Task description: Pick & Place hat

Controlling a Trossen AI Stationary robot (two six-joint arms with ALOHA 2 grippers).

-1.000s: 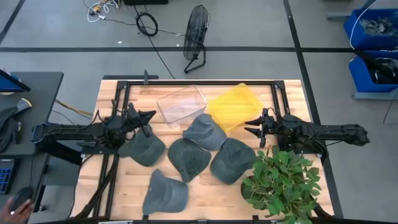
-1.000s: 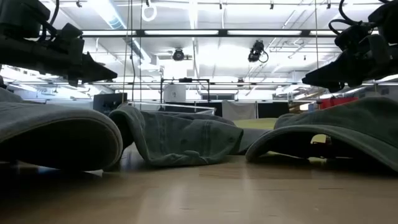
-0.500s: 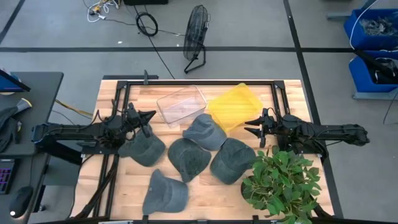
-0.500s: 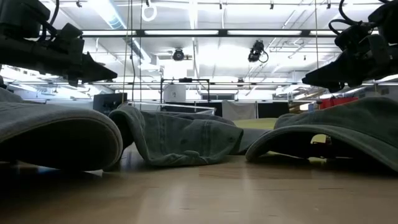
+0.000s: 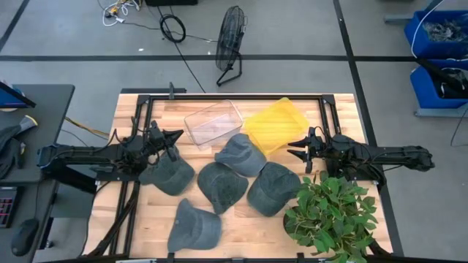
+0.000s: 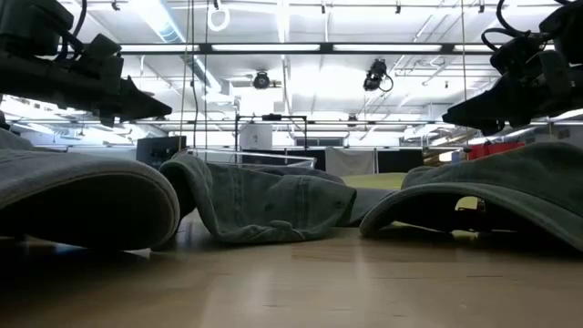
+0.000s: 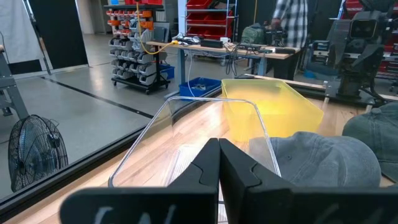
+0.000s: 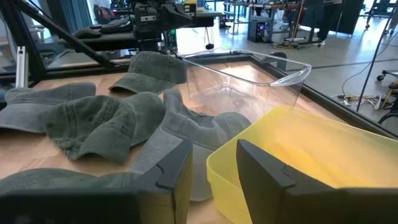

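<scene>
Five crumpled grey-green cotton hats (image 5: 219,184) lie across the frame's centre and lower left, between the left gripper (image 5: 176,136), fingers pressed together above the leftmost one, and the right gripper (image 5: 292,146), fingers apart and empty beside the yellow plastic bin (image 5: 276,124).

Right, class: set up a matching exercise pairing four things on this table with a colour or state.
Things:
1. left gripper
2. right gripper
3. bin beside the clear bin
4. plant

States:
A. yellow
B. fingers open
C. green, leafy
D. fingers shut

Pairs: 1-D, 2-B, 3-A, 4-C
</scene>
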